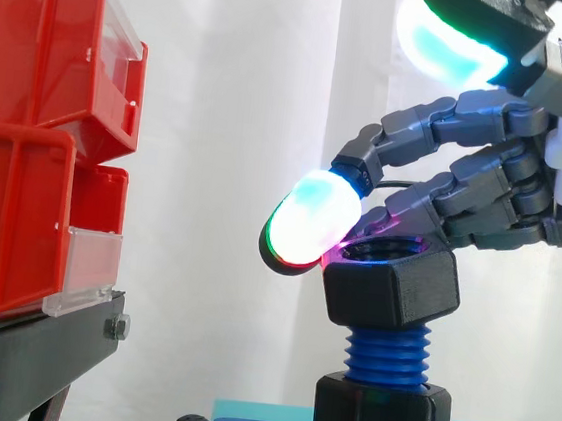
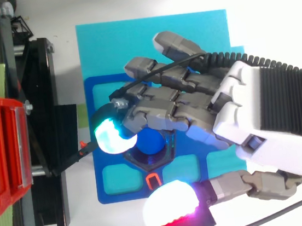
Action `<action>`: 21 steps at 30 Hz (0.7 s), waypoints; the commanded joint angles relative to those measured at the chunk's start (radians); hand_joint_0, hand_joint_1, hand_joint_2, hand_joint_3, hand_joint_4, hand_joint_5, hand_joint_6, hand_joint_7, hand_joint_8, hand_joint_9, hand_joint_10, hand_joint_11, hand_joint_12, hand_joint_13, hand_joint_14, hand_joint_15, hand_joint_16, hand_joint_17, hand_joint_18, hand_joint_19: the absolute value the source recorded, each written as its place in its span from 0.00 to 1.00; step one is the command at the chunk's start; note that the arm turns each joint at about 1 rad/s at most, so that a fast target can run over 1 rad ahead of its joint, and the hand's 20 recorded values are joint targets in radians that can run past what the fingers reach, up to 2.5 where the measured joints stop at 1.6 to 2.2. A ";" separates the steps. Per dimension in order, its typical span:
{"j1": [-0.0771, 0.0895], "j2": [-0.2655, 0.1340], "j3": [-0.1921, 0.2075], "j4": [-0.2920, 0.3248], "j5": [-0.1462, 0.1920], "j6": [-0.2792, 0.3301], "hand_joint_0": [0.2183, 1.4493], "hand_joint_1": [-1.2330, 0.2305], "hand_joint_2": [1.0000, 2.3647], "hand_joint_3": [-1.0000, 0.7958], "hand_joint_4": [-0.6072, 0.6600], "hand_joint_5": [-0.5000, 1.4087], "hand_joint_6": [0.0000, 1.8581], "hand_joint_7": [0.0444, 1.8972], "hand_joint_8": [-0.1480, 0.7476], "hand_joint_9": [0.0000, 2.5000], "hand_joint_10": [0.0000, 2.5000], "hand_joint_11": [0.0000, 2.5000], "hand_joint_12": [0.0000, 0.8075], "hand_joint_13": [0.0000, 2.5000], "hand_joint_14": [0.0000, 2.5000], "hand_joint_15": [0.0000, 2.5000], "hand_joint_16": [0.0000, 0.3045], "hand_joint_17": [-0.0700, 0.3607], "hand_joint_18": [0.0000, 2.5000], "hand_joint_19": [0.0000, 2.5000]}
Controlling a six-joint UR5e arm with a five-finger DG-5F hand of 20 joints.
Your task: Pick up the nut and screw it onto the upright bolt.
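The black hexagonal nut [image 1: 392,283] is seen seated on the top of the upright blue bolt [image 1: 386,357], directly under the hand [image 2: 193,97]; bare threads are left showing between it and a black collar [image 1: 380,417] at the bolt's foot; its top edge looks slightly higher on the arm's side. The hand is brought in from the right in the side view and is held open at the nut; its grey fingers [image 1: 441,122] are curled over the nut's top, and a magenta glow is seen where one tip meets the rim. A cyan and green glowing pad [image 1: 310,222] is pressed just beside the nut's upper left corner, on the side facing the red bins [image 1: 27,144]. The thumb pad [image 1: 450,37] is held high and well apart from the nut, and in the top view it is seen glowing white and red [image 2: 173,204] just off the plate's edge. From above, the bolt's round blue end [image 2: 150,143] is framed by the nut's hexagon beneath the curled fingers. The bolt is carried on a blue plate [image 2: 110,184] laid on a cyan sheet [image 2: 131,38]; the bins are borne on a black stand [image 1: 35,351] near the plate.
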 commanded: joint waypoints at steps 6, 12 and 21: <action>-0.006 0.000 -0.002 -0.012 -0.011 0.000 0.23 0.72 0.00 0.28 0.62 0.20 0.27 0.57 0.48 0.21 0.00 0.00 0.40 0.09 0.00 0.00 0.14 0.38 0.02 0.00; -0.015 0.000 0.000 -0.012 -0.030 0.000 0.23 0.71 0.00 0.28 0.62 0.20 0.27 0.57 0.48 0.21 0.00 0.01 0.40 0.09 0.00 0.00 0.14 0.38 0.02 0.00; -0.032 0.000 0.000 -0.012 -0.056 0.002 0.23 0.70 0.00 0.28 0.62 0.20 0.27 0.57 0.49 0.22 0.00 0.01 0.38 0.10 0.00 0.00 0.13 0.36 0.02 0.00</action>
